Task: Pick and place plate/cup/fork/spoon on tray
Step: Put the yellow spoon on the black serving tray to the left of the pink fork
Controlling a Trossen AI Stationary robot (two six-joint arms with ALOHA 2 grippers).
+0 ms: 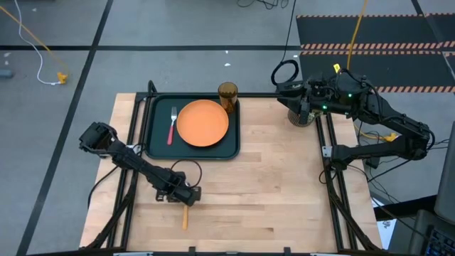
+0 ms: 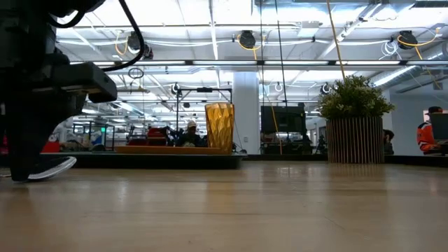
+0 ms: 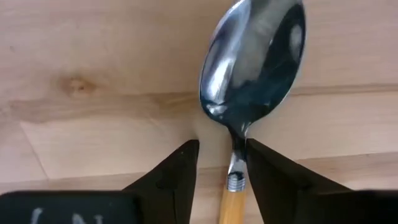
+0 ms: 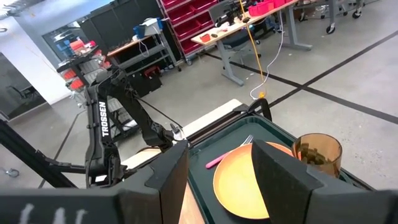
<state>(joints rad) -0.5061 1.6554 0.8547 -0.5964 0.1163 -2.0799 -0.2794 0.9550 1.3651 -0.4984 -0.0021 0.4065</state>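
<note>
The spoon [image 3: 255,56] lies on the wooden table near the front left, silver bowl up, with its orange handle [image 1: 185,215] toward the near edge. My left gripper [image 3: 222,155] is open and low over it, one finger on each side of the spoon's neck. It also shows in the high view [image 1: 186,195]. The orange plate [image 1: 202,122], the red-handled fork [image 1: 171,126] and the amber cup [image 1: 227,94] are on the dark tray [image 1: 153,146]. My right gripper [image 4: 221,168] is open and empty, raised beyond the tray's far right corner [image 1: 284,89]. My left gripper comes from above, and its fingers stand across the spoon's neck [image 3: 237,149], just above the orange handle. One finger [image 3: 261,168] is right beside the neck, and I cannot tell whether it touches. The other finger stands clear of it. The spoon lies flat on the table.
A potted green plant [image 2: 355,119] stands at the table's far right, under my right arm [image 1: 302,114]. Bare wood lies between the tray and the near edge, to the right of the spoon. The cup [image 2: 219,126] stands at the tray's far right corner.
</note>
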